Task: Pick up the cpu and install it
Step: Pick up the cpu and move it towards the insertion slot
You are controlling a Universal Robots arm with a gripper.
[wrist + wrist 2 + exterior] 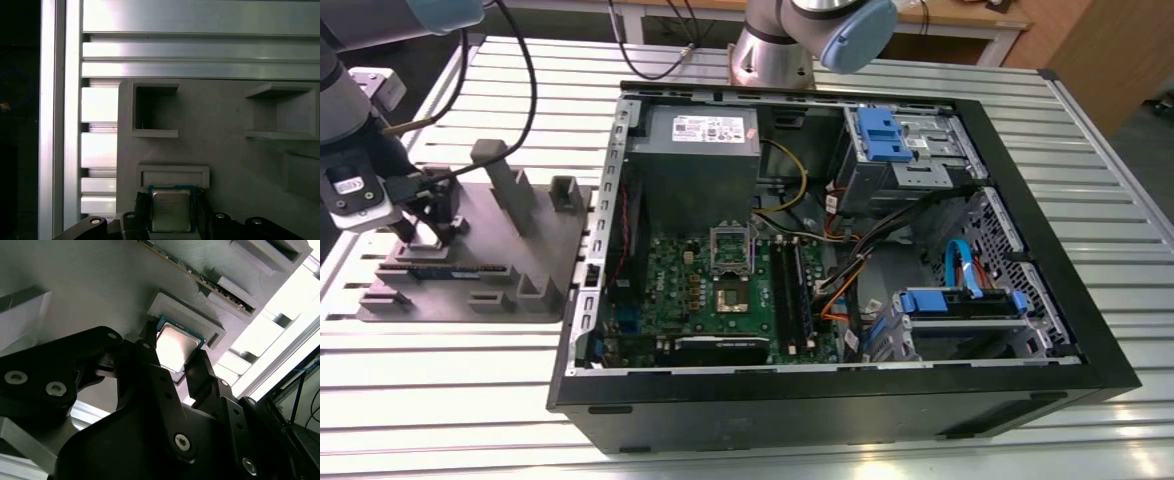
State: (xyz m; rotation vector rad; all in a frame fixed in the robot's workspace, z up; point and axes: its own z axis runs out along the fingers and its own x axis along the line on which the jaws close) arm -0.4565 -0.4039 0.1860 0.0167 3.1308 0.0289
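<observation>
I see the slatted metal tabletop (454,400) carrying the open computer case (854,405). At the case's 9 o'clock in the exterior view lies the grey moulded tray (540,250). The gripper (424,232) hangs low over the tray's 9 o'clock side. In both wrist views its 2 jaws are clenched on opposite edges of the cpu (175,342). The cpu sits silvery top up, just beside a raised grey frame (172,168) moulded into the tray.
</observation>
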